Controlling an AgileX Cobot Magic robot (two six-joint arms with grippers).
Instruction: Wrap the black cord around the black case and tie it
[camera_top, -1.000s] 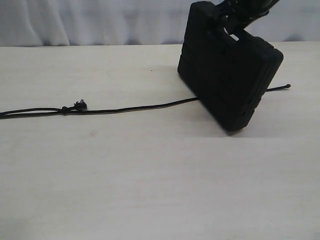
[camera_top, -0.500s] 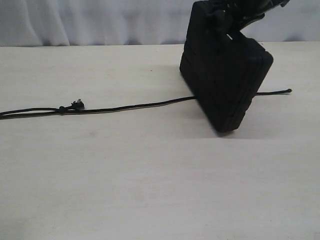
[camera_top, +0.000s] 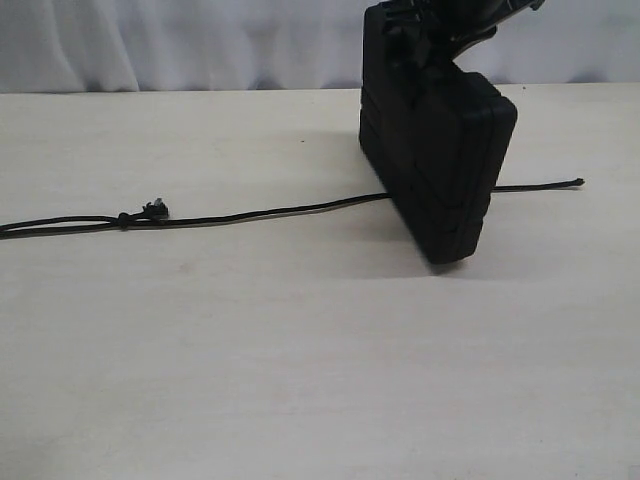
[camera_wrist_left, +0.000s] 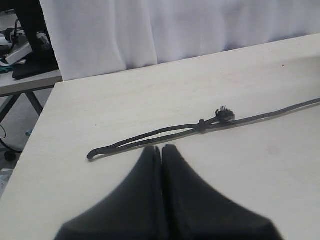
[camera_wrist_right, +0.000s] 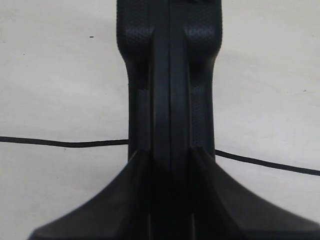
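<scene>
The black case (camera_top: 436, 160) stands tilted on one lower corner at the back right of the table, seen nearly edge-on. My right gripper (camera_top: 440, 40) is shut on its top edge; in the right wrist view the jaws clamp the case (camera_wrist_right: 170, 90) from both sides. The black cord (camera_top: 260, 213) lies across the table, passes under the case and ends to its right (camera_top: 578, 182). A small knot (camera_top: 155, 210) sits along it at the left. In the left wrist view my left gripper (camera_wrist_left: 161, 148) is shut and empty, just short of the cord's doubled end (camera_wrist_left: 145, 137) and knot (camera_wrist_left: 225, 114).
A white curtain (camera_top: 180, 40) hangs behind the pale table (camera_top: 300, 350). The left wrist view shows the table's far-left edge (camera_wrist_left: 35, 130), with another table and cables (camera_wrist_left: 20, 50) beyond it.
The case has turned slightly along with my right gripper, and shifted a little left. The cord and the left gripper have stayed where they were.
</scene>
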